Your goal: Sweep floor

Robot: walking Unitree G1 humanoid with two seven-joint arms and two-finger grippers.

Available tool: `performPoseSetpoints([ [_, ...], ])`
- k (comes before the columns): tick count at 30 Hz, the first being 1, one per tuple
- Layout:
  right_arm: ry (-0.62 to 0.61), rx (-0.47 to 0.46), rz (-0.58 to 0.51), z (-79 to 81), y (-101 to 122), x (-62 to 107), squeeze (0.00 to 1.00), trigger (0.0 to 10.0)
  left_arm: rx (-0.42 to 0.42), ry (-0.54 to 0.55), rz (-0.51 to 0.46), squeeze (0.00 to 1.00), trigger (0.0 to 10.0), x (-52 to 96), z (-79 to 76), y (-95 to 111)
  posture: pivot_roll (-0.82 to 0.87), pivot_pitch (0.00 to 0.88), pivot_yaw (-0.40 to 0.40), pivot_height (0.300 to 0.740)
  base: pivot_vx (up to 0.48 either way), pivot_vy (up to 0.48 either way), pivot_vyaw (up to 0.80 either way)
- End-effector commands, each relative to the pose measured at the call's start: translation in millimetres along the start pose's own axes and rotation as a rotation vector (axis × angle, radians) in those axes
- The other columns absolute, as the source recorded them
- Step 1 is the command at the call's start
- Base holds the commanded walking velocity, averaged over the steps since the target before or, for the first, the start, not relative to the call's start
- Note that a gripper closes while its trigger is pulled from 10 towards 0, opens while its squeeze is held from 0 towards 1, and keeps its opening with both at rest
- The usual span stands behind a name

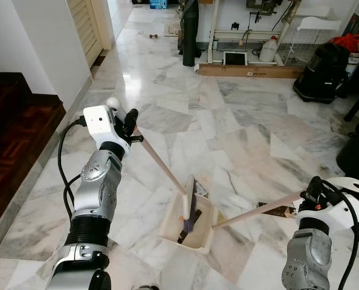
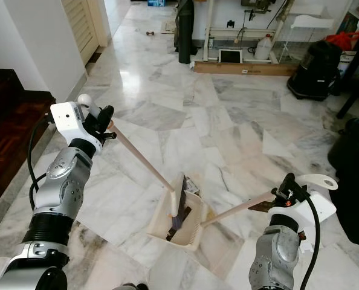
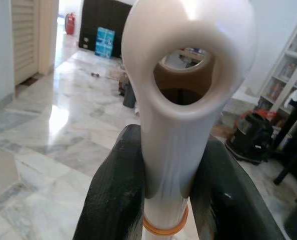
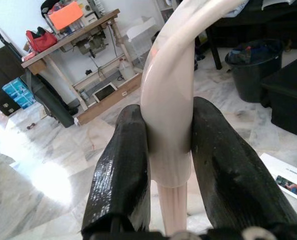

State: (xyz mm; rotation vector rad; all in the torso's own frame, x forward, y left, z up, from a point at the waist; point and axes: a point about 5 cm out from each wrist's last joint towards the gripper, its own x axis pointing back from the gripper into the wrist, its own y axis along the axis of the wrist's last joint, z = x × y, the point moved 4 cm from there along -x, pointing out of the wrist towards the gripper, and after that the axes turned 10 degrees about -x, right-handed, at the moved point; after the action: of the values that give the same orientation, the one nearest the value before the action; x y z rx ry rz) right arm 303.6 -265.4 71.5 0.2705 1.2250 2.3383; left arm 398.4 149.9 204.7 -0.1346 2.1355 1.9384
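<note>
My left gripper is shut on the white top end of a broom handle. The pale pole slants down to the dark broom head, which rests inside the cream dustpan on the marble floor before me. My right gripper is shut on the dustpan's long pale handle, which runs down left to the pan. In the left wrist view both black fingers clamp the white hooped handle end. In the right wrist view the fingers grip the curved handle top.
Dark wooden stairs and a white wall lie to my left. A black bin stands at the right, a black vacuum and a wooden plank farther back. A booklet lies beside the dustpan handle.
</note>
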Motion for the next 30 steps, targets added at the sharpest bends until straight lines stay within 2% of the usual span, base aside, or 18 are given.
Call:
performPoseSetpoints([
  [1,0.026,-0.034,-0.048,9.3,12,-5.3,0.0,10.0,-0.013,0.021,-0.13,0.0,10.0,-5.5,2.6,32,0.07,0.049,-0.001,0.74,0.0,0.0,0.0],
  [3,0.031,-0.026,-0.048,9.6,13,-5.5,0.0,10.0,-0.048,0.033,-0.203,0.0,10.0,-6.8,3.5,50,0.07,0.052,-0.005,0.74,0.0,0.0,0.0],
  [5,0.033,-0.022,-0.049,10.1,13,-5.2,0.0,10.0,-0.081,0.039,-0.235,0.0,10.0,-7.0,3.7,57,0.07,0.052,-0.006,0.74,0.0,0.0,0.0],
  [6,0.037,-0.015,-0.049,10.6,13,-4.9,0.0,10.0,-0.143,0.047,-0.257,0.0,10.0,-6.8,3.8,62,0.07,0.055,-0.007,0.74,0.0,0.0,0.0],
  [8,0.038,-0.014,-0.049,11.0,13,-4.7,0.0,10.0,-0.198,0.043,-0.262,0.0,10.0,-6.8,2.6,63,0.07,0.055,-0.008,0.74,0.0,0.0,0.0],
  [10,0.048,-0.002,-0.054,13.1,14,-4.7,0.0,10.0,-0.293,0.0,-0.241,0.0,10.0,-5.7,-4.1,53,0.07,0.059,-0.009,0.74,0.0,0.0,0.0],
  [12,0.056,0.002,-0.063,16.2,16,-5.1,0.0,10.0,-0.348,-0.035,-0.213,0.0,10.0,-3.1,-9.8,40,0.06,0.061,-0.009,0.74,0.0,0.0,0.0],
  [17,0.065,-0.004,-0.082,20.0,21,-6.8,0.0,10.0,-0.375,-0.076,-0.183,0.0,10.0,1.8,-17.1,25,0.06,0.067,-0.01,0.74,0.0,0.0,0.0],
  [20,0.084,-0.011,-0.087,26.4,23,-8.1,0.0,10.0,-0.353,-0.075,-0.135,0.0,10.0,7.4,-17.8,7,0.06,0.072,-0.013,0.74,0.0,0.0,0.0],
  [30,0.146,0.034,-0.089,38.9,26,-7.8,0.0,10.0,-0.333,-0.061,-0.105,0.0,10.0,11.6,-17.7,-6,0.05,0.067,-0.03,0.74,0.0,0.0,0.0],
])
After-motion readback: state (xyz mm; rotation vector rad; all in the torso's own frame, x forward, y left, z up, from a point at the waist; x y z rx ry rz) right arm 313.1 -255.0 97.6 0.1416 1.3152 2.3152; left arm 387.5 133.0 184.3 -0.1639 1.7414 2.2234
